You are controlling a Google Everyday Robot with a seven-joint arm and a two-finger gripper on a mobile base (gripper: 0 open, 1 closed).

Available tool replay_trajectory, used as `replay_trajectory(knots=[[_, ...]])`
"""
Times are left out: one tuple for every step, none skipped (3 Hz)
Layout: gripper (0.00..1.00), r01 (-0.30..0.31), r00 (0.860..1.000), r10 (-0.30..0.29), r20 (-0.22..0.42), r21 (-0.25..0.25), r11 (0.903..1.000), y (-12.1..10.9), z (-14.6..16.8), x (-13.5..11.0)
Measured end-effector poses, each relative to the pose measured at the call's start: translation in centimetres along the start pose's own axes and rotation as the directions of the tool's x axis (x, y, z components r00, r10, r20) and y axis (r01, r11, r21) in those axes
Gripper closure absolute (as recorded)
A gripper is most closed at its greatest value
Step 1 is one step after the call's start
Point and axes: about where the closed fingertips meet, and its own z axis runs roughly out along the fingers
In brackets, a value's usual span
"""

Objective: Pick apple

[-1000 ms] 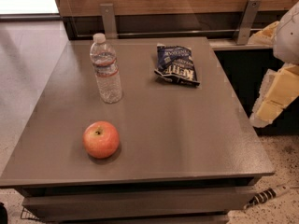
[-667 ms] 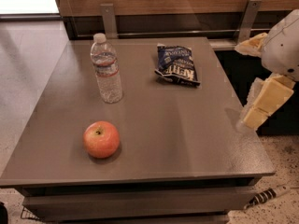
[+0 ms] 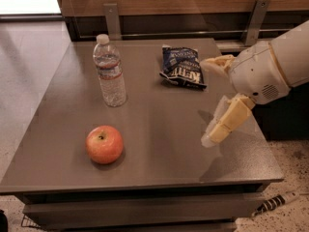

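The apple [image 3: 104, 144] sits on the bench [image 3: 159, 178] near its front left corner, stem dimple up and tilted a little toward the camera, with bare surface all round it. A water bottle [image 3: 110, 71] stands upright behind it, well apart, and a dark chip bag [image 3: 182, 67] lies flat toward the back. The gripper [image 3: 205, 100] hangs over the right side of the bench, well apart from the apple, its two pale fingers spread wide and holding nothing.

The apple looks firm and moderately heavy for its size, with smooth, probably slick skin that could bruise under a hard squeeze. Being round, it is likely to roll if nudged off-centre. The safest hold seems to be across its widest part, fingers on opposite sides at mid-height, closing evenly so it neither squirts out nor tips
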Motion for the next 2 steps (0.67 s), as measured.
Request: replay_trajectory(knots=[[0.0,0.018,0.988,-0.011,0.154,-0.045,0.9988,0.7,3.2,-1.7],[0.0,0.033,0.967,-0.013,0.255,-0.075,0.9966,1.7,5.3,-3.3]])
